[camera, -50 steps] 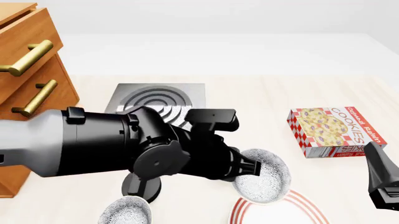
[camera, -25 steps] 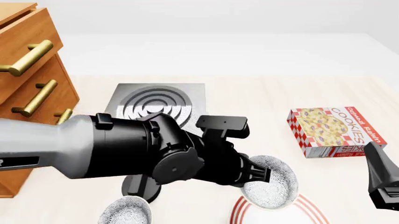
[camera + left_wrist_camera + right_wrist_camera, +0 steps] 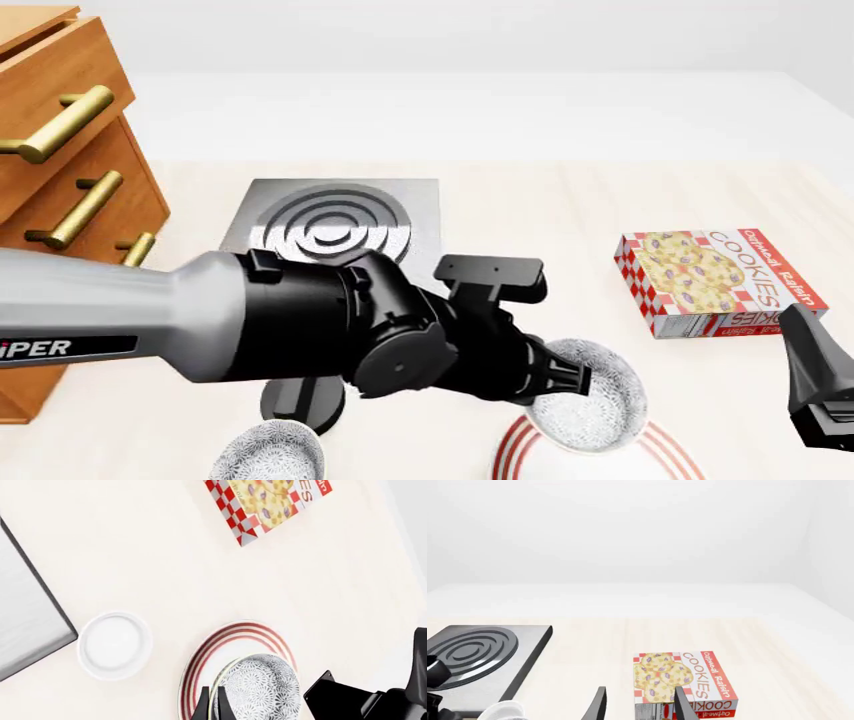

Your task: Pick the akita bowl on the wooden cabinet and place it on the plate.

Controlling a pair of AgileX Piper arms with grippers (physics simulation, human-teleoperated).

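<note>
The speckled akita bowl (image 3: 594, 405) (image 3: 261, 690) hangs tilted over the white, red-ringed plate (image 3: 514, 450) (image 3: 230, 637) at the table's near edge. My left gripper (image 3: 213, 707) is shut on its rim, one finger inside and one outside. I cannot tell whether the bowl touches the plate. In the front view the black left wrist (image 3: 441, 345) hides the fingers. The wooden cabinet (image 3: 60, 140) stands at the far left. My right gripper (image 3: 640, 705) (image 3: 817, 385) is open and holds nothing, low at the right, near the cookie box.
A twin speckled bowl (image 3: 271, 455) lies near the front edge, left of the plate. A dark stove slab (image 3: 334, 220) (image 3: 474, 652) sits mid-table. The cookie box (image 3: 721, 280) (image 3: 684, 680) (image 3: 267, 502) lies to the right. A small white cup (image 3: 113, 645) stands between stove and plate.
My left arm has carried the bowl to the right and lower, still over the plate. The right arm has not moved.
</note>
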